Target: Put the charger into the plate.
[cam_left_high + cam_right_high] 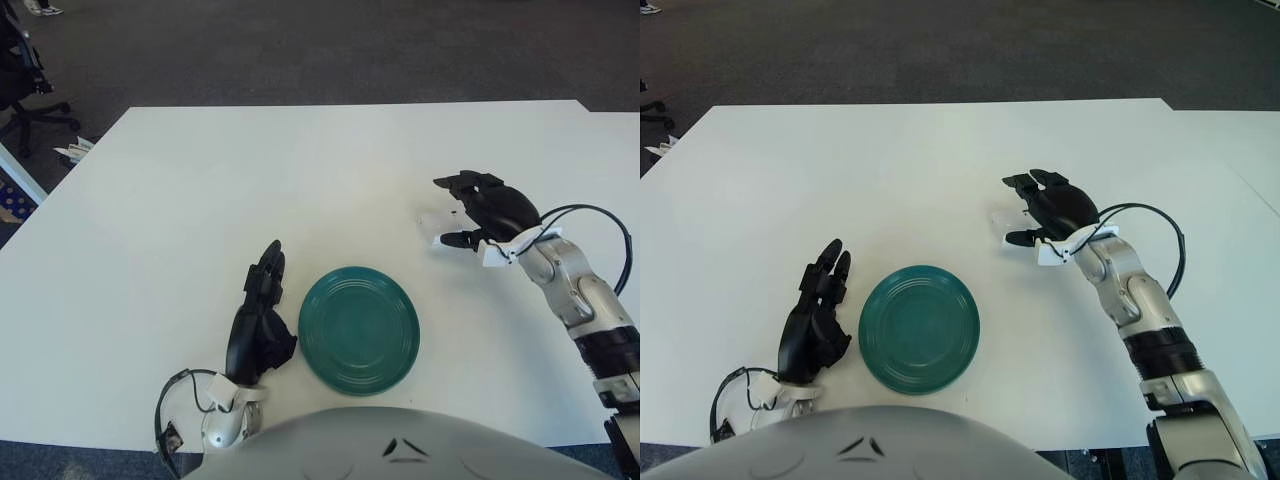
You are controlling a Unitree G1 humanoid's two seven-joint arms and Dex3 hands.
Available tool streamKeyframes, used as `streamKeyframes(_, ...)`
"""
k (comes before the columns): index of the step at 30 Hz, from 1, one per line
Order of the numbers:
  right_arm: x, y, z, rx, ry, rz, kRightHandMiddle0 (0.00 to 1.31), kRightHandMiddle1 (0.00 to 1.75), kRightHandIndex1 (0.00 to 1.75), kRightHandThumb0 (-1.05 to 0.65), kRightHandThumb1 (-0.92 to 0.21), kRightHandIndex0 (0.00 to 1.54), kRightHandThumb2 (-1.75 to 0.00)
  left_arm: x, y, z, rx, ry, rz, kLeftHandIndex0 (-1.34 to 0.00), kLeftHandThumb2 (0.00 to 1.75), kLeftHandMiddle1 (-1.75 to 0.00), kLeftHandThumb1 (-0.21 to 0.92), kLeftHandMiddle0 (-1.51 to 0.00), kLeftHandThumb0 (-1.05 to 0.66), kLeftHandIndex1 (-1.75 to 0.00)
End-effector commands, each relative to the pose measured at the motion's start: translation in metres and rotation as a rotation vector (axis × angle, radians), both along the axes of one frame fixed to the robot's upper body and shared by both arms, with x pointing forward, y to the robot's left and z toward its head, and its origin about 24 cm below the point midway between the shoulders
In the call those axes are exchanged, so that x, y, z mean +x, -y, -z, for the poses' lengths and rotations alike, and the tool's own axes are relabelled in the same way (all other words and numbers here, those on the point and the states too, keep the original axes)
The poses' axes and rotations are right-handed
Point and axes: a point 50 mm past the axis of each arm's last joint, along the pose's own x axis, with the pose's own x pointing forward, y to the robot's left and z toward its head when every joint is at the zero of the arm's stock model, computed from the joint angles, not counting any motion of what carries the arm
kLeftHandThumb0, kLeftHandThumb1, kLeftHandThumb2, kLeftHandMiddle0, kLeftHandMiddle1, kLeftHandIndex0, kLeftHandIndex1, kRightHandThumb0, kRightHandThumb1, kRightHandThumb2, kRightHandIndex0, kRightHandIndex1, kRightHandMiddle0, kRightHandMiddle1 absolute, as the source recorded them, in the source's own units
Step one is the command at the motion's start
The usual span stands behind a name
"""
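The green plate [359, 329] lies on the white table near its front edge. The white charger [432, 221] lies on the table to the right of and beyond the plate; it is hard to tell apart from the tabletop. My right hand [447, 212] is at the charger with its fingers spread, the fingers [462, 184] beyond it and the thumb [455, 240] on its near side. I cannot see that they press on it. My left hand [262, 325] shows just left of the plate, fingers relaxed and empty.
The white table [200, 200] stretches wide to the left and back. An office chair [25, 90] stands on the dark floor off the table's far left corner. A black cable [605, 225] loops from my right wrist.
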Motion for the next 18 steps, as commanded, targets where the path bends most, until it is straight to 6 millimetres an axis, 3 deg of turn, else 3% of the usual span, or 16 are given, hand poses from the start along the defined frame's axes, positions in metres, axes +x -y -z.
streamKeyframes(1, 0.006, -0.005, 0.001, -0.010, 0.009, -0.018, 0.00, 0.32, 0.00, -1.03, -0.92, 0.03, -0.70, -0.004, 0.004, 0.017, -0.024, -0.107, 0.022, 0.00, 1.10, -0.01, 0.92, -0.21, -1.00, -0.45)
streamKeyframes(18, 0.011, -0.013, 0.020, 0.008, -0.015, -0.027, 0.00, 0.28, 0.00, -1.05, -0.92, 0.04, -0.75, -0.003, 0.002, 0.015, -0.034, -0.099, 0.024, 0.00, 1.10, -0.01, 0.92, -0.24, -0.99, -0.49)
